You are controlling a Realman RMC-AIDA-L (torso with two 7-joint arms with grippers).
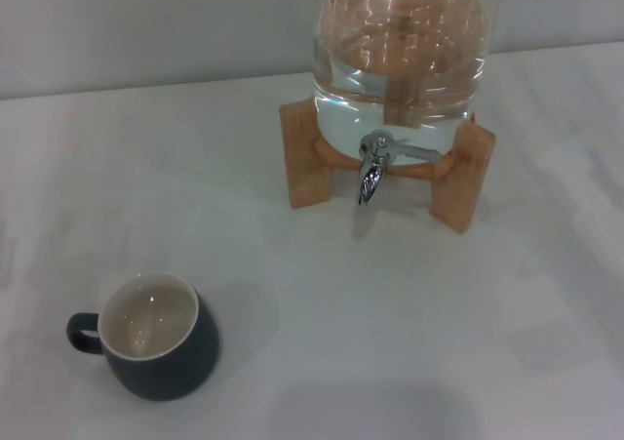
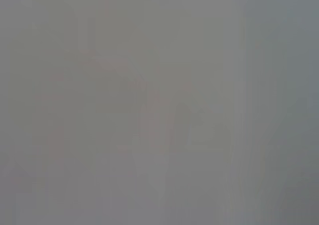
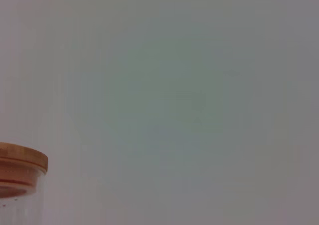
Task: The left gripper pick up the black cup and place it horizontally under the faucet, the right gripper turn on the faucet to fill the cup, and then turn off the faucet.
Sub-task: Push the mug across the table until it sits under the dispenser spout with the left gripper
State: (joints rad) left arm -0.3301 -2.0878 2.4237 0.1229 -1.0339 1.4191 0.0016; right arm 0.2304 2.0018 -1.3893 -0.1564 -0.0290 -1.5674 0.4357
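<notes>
The black cup [image 1: 156, 338] stands upright on the white table [image 1: 390, 342], toward the near left of the head view; it is squat and rounded, dark charcoal outside and cream-white within, and its small loop handle points to the robot's left; the inside looks empty, with only a soft gleam on the bottom.

The faucet [image 1: 372, 170] is a small shiny chrome tap with a downward spout and a thin lever reaching to the robot's right; it sits low on the front of a large clear water jar [image 1: 400, 55], which holds water and rests on a light wooden stand [image 1: 458, 181] at the far middle of the table; the spout hangs above bare tabletop between the stand's two front legs.

The cup is well apart from the faucet, nearer and to the left; open white surface lies all round it and across the stretch between the two; the stand's legs flank the spot beneath the spout on either side.

Neither the left gripper nor the right gripper shows in any view, so their fingers cannot be judged; the left wrist view gives only a blank grey haze; the right wrist view catches the jar's wooden lid [image 3: 22, 160] against a plain pale wall [image 3: 189, 85].
</notes>
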